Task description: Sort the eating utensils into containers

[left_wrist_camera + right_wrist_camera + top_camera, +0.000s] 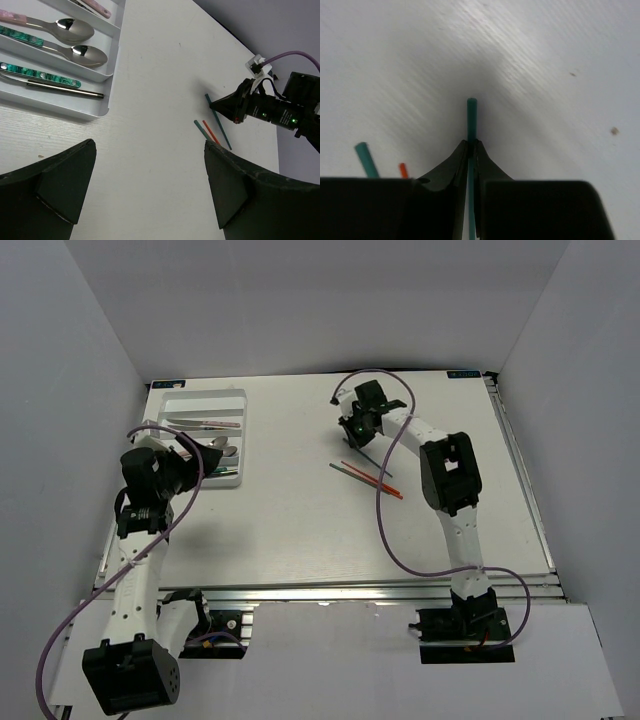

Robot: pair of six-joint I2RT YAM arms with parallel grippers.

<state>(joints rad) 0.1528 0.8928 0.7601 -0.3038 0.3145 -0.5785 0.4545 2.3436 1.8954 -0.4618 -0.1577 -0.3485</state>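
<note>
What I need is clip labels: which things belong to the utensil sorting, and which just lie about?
Job: tray, spoons, green chopstick in right gripper, three loose chopsticks.
Lying about: purple cables, corner labels.

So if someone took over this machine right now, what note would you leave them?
Left gripper: jaws open, empty, over the table beside the tray.
Right gripper: jaws shut on a green chopstick, low over the table.
Done: two spoons and a green-handled piece lie in the tray's slots.
Left: slot the held chopstick, then the second green chopstick and the two red chopsticks lying on the table.
</note>
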